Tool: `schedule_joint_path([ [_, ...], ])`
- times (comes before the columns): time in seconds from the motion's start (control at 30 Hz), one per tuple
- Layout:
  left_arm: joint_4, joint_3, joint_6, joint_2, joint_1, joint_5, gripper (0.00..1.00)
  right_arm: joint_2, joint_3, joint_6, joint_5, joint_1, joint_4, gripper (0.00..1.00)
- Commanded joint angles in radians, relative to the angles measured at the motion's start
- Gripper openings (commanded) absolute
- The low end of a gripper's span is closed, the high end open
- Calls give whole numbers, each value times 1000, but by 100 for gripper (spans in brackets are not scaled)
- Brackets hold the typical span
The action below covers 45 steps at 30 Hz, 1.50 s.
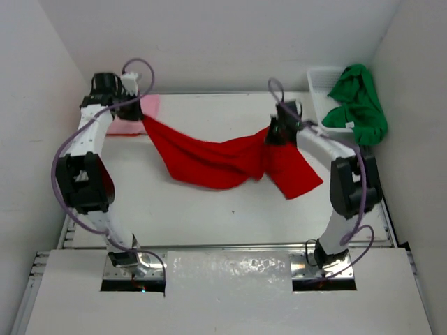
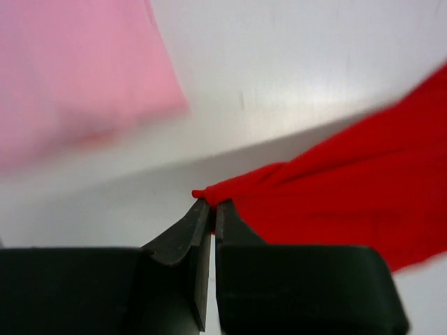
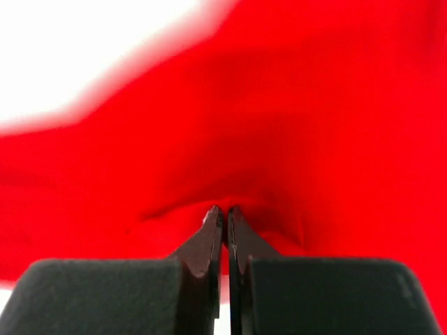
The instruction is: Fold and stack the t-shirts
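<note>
Left pincer (image 2: 211, 202) and right pincer (image 3: 225, 209), held well apart, each clamp the red t-shirt (image 1: 209, 160).

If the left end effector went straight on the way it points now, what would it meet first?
The left end effector pinches the red t-shirt. Beyond that, probably the bare table; the pink t-shirt lies left of that line. Depth is unclear.

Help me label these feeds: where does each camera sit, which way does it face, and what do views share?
Top: above and behind the arms, looking down on the table; both arms show, the red shirt between them.
Left wrist: looks along its shut left gripper at the red shirt's corner, pink shirt beyond.
Right wrist: looks along the shut right gripper into red shirt.
Shared: red shirt, all three.
</note>
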Motion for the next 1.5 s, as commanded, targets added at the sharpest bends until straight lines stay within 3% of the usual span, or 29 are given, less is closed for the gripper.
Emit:
schedule_joint_path([
  [0.0, 123, 358, -129, 126, -15, 46, 0, 120, 499, -170, -70, -110, -36, 0],
  [0.03, 129, 442, -159, 160, -18, 48, 0, 171, 643, -173, -98, -128, -120, 0],
  [0.07, 141, 611, -214, 226, -19, 46, 0, 274, 926, -173, -102, -160, -166, 0],
  [0.1, 147, 773, -238, 254, -22, 52, 0, 322, 1059, -164, -107, -174, -227, 0],
  [0.13, 158, 841, -261, 277, -22, 55, 0, 364, 1287, -155, -113, -200, -234, 0],
  [0.2, 242, 907, -314, 295, -25, 58, 0, 404, 1390, -100, -116, -226, -191, 0],
  [0.33, 451, 794, -318, 176, -38, 77, 0, 224, 1132, -46, -112, -295, 83, 0],
  [0.47, 425, 724, -265, 121, -58, 181, 0, 40, 990, -144, -125, -303, 103, 0],
  [0.57, 391, 546, -183, 14, -58, 204, 0, -118, 717, -186, -136, -303, 184, 0],
  [0.87, 163, 132, 69, -223, -35, 22, 0, -545, 83, -292, -124, -302, 144, 0],
  [0.97, 74, 78, 101, -280, -6, -12, 0, -692, -7, -302, -122, -300, 46, 0],
  [1.03, 20, 113, 106, -280, 8, -18, 0, -743, 46, -359, -107, -300, -43, 0],
  [1.1, -61, 237, 97, -269, 10, 6, 0, -737, 215, -429, -87, -302, -180, 0],
  [1.23, -205, 591, 55, -199, 11, 55, 0, -682, 563, -514, -52, -300, -346, 0],
  [1.27, -250, 757, 35, -167, 11, 52, 0, -668, 700, -523, -52, -300, -392, 0],
  [1.33, -275, 943, 28, -153, 11, 40, 0, -624, 833, -548, -50, -302, -436, 0],
  [1.37, -267, 970, 29, -172, 11, 35, 0, -614, 938, -554, -47, -300, -467, 0],
  [1.47, -293, 1026, 37, -196, 11, 20, 0, -633, 990, -574, -21, -300, -461, 0],
])
